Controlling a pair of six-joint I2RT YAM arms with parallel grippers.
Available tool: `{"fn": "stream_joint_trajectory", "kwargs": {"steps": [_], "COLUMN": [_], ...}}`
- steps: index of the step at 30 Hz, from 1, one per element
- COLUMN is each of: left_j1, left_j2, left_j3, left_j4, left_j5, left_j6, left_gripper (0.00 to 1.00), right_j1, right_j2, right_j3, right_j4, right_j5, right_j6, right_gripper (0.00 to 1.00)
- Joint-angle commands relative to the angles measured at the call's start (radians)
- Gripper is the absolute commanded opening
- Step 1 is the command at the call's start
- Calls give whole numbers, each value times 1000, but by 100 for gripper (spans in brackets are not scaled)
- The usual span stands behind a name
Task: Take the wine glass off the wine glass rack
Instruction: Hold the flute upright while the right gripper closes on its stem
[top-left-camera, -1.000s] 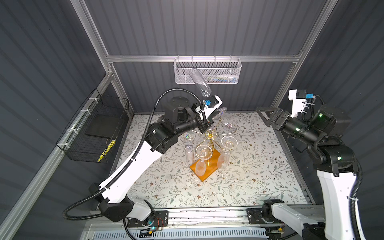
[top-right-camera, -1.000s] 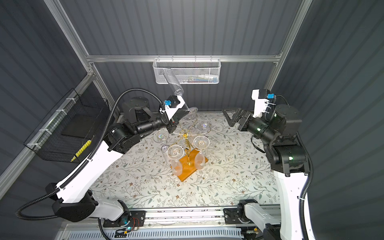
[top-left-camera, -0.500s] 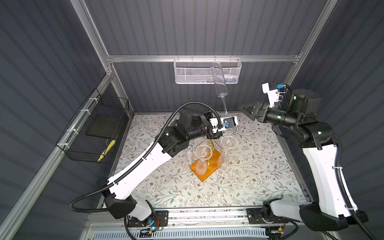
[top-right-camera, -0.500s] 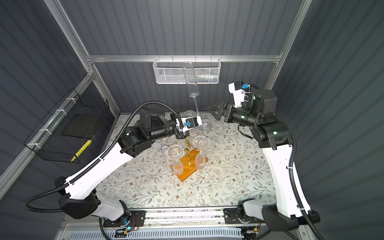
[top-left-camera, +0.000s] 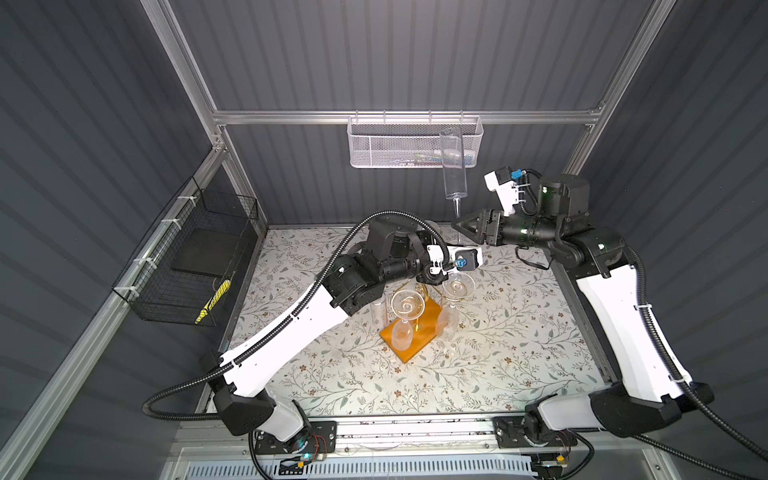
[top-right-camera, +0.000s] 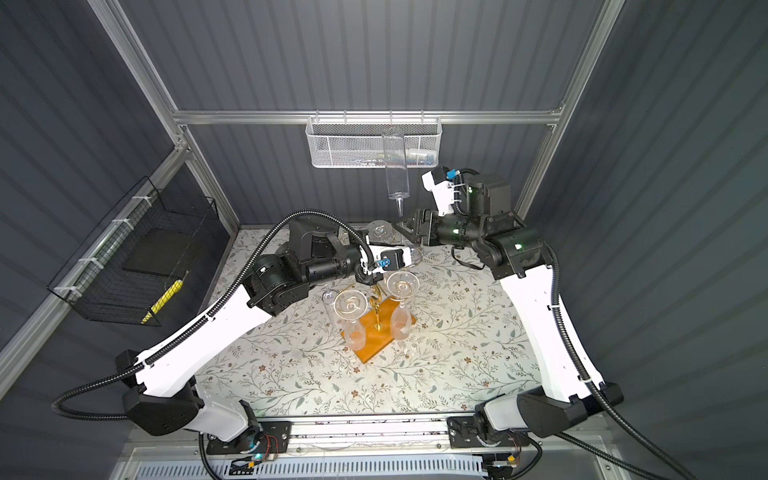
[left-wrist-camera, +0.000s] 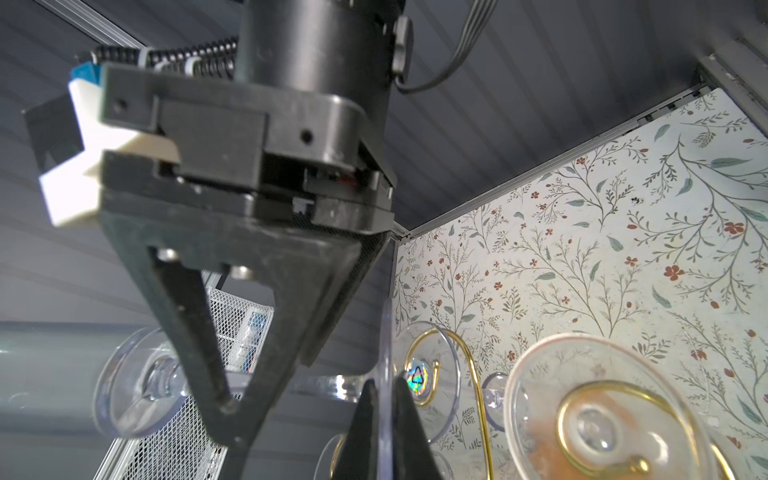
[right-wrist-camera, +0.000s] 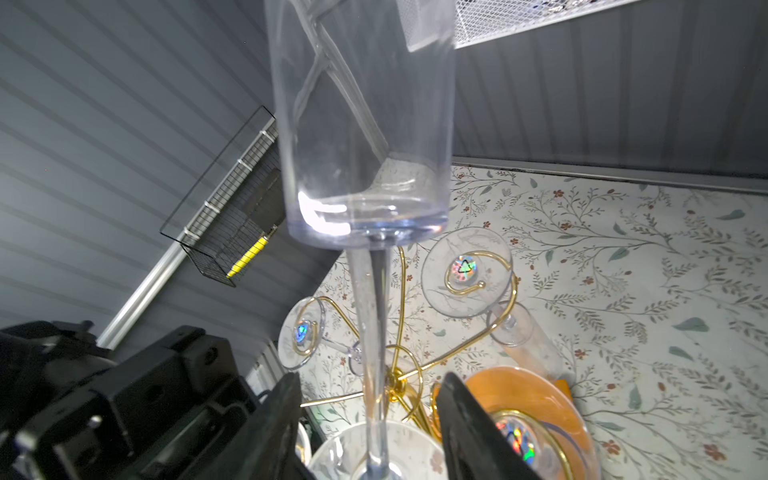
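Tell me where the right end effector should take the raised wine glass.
The bare stem, level from the right arm's side: the wine glass stands upright, left end effector pinching its foot, bowl likely too wide. Right end effector straddles it.

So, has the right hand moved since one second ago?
Yes. In a top view the right hand moved leftward: it was right of the white mesh basket, now its tips sit below the basket's right end.

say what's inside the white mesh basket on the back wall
In the white mesh basket, a few small items lie along the bottom, one blue, too blurred to name. The wine glass in front covers part of it.
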Motion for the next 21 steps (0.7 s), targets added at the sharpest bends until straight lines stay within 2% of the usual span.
{"fn": "stream_joint_trajectory", "kwargs": {"steps": [1,9,14,17,19,20,21], "left_j1": [-10,-14,-15,-17,-17,-18,-17], "left_j2": [-26,-34,-37,-38,-40,-43,-49], "left_j3": [-4,-5,-8,-7,-14,-19,-28], "left_j4": [-6,-19,-20,-21,-17,-9,4], "left_j5": [13,7,0,-5,-8,-9,-8], "left_j6": [38,32,30,25,19,14,6], "left_gripper": [0,0,0,0,0,3,12], "right_j1": [14,23,25,25,26,26,26], "right_j2": [4,8,5,1,-7,-12,-16], "right_j3": [21,13,9,-3,-21,-30,-37], "right_j4": [0,-6,-5,0,22,34,48], "right_j5": [3,6,11,12,19,21,24], "right_j6": [-20,-28,-30,-29,-24,-19,-15], "right_gripper": [47,22,11,1,0,0,0]}}
